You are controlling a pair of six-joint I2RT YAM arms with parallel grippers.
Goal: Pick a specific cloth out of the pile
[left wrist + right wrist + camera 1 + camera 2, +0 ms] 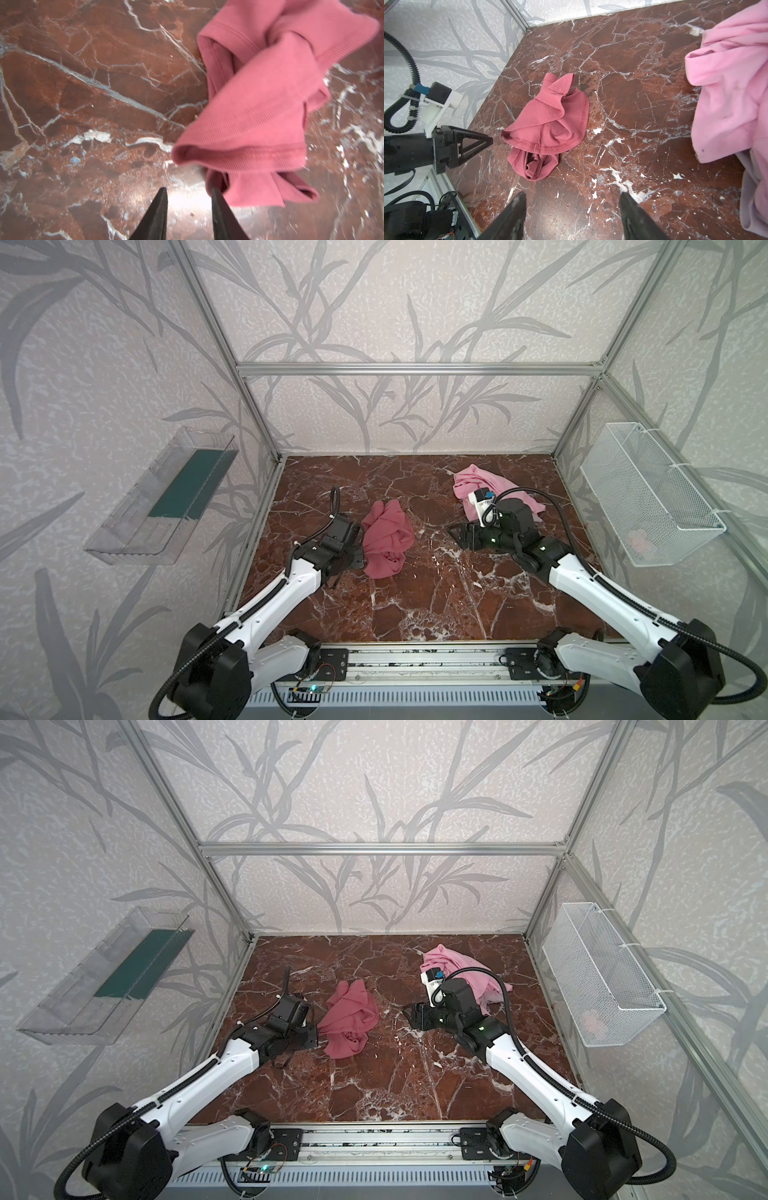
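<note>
Both arms stretch low over the marble table [415, 605]. The left gripper [189, 190], jaws slightly apart and empty, sits just beside the crumpled dusty-rose cloth [388, 539]. The right gripper [572, 195] is partly open, empty. Behind it, well apart from the cloth, lies the lighter pink pile [469, 485].

A red-brown, white-veined marble tabletop [415, 605] carries a crumpled dusty-rose cloth [386, 539] left of middle and a light-pink pile [478, 483] back right, well apart.

Leaf-patterned walls [374, 302], red-brown marble floor [415, 593], aluminium frame [415, 369]
</note>
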